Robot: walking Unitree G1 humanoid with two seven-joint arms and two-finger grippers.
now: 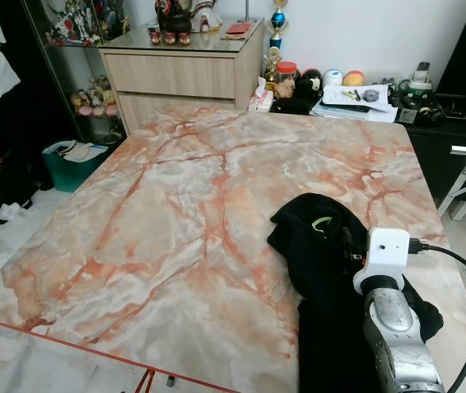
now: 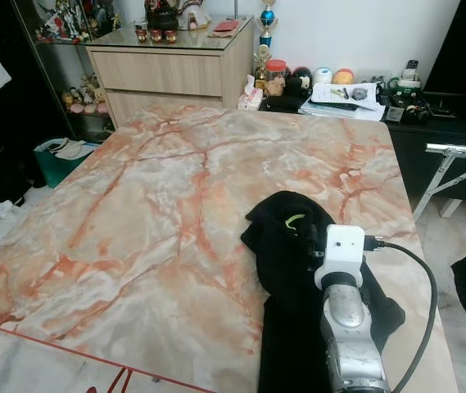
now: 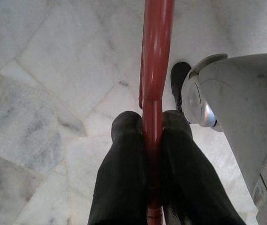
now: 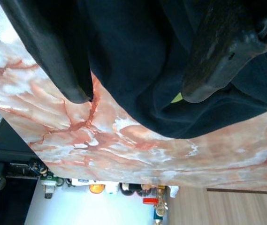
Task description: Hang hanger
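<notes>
Gripping a red hanger (image 3: 154, 93), the left gripper (image 3: 152, 136) has both black fingers (image 3: 124, 164) pressed against the red bar from either side; the bar runs up the centre of the left wrist view over pale marble floor tiles (image 3: 53, 70). A silver robot limb (image 3: 236, 108) sits at the right of that frame.

Black garment (image 1: 323, 246) lies crumpled at lower right of the left eye view, on the pink-veined marble table (image 1: 183, 188), with a small green mark (image 1: 321, 223) on it. The right gripper (image 4: 138, 91) hovers just over the garment, fingers (image 4: 67, 65) apart, black cloth showing between them. The right wrist with its white camera block (image 1: 384, 258) sits at the lower right of that frame.

Beyond the table: wooden dresser (image 1: 183, 70) at upper centre, cluttered black desk (image 1: 380, 102) at upper right, teal bin (image 1: 73, 160) at left.
</notes>
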